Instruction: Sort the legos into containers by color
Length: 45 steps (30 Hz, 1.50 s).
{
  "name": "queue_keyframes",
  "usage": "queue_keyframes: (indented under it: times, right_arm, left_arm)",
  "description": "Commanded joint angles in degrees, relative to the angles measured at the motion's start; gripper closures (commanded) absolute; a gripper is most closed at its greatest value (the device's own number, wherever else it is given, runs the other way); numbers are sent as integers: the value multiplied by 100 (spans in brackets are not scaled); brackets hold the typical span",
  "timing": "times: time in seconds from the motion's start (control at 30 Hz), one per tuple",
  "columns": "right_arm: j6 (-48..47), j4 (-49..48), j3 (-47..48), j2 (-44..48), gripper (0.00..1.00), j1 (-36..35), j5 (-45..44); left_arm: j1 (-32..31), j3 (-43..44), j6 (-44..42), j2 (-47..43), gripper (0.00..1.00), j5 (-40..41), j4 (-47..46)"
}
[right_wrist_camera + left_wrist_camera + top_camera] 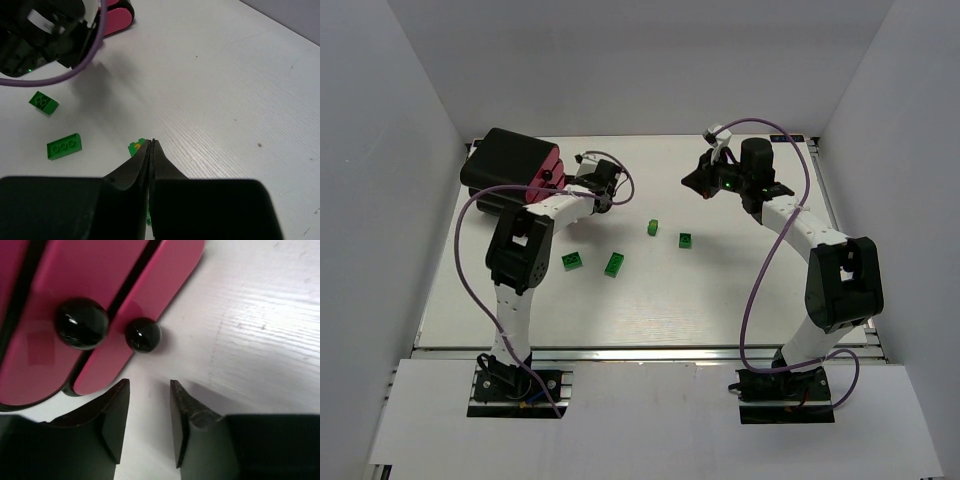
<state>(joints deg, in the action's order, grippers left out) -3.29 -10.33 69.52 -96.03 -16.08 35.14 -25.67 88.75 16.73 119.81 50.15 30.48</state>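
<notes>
The black cabinet (pixel 505 160) sits at the far left corner of the white counter (pixel 720 300), with its magenta drawers (pixel 550 170) facing right. Just right of the drawer fronts are the left fingers (pixel 578 187), close to the two black knobs (pixel 81 323) but touching neither. They stand partly apart, with bare counter showing in the gap and nothing held.

Four legos lie right of the cabinet and nearer the arm bases than it is. Closest to the cabinet is a green brick (pixel 572 261), with a longer green brick (pixel 615 264) just beside it. Farther right come a small yellow-green brick (pixel 653 228) and another green piece (pixel 686 240). All four rest on the counter, outside the drawers.

Farthest right of the cabinet, the right fingers (pixel 151 150) are pressed together tip to tip, with nothing visible between them. In the right wrist view a bit of green lego shows from behind their tips.
</notes>
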Motion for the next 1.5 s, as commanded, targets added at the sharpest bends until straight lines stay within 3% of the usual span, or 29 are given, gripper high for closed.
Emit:
queue_keyframes:
  times: [0.0, 0.23, 1.0, 1.23, 1.47]
  right_arm:
    - [-102, -48, 106, 84, 100, 52, 55]
    - [-190, 48, 194, 49, 100, 78, 37]
    - [-286, 417, 783, -127, 100, 193, 55]
    - [-321, 470, 765, -127, 100, 219, 46]
    - [-313, 444, 739, -144, 100, 210, 55]
  left_arm:
    - [9, 239, 391, 165, 50, 521, 247]
    - [9, 424, 796, 578, 37, 1251, 388]
    - [168, 1065, 990, 1352, 37, 1630, 28]
    - [168, 1276, 1078, 1458, 45, 1700, 72]
    - [168, 1277, 1113, 1423, 66, 1761, 107]
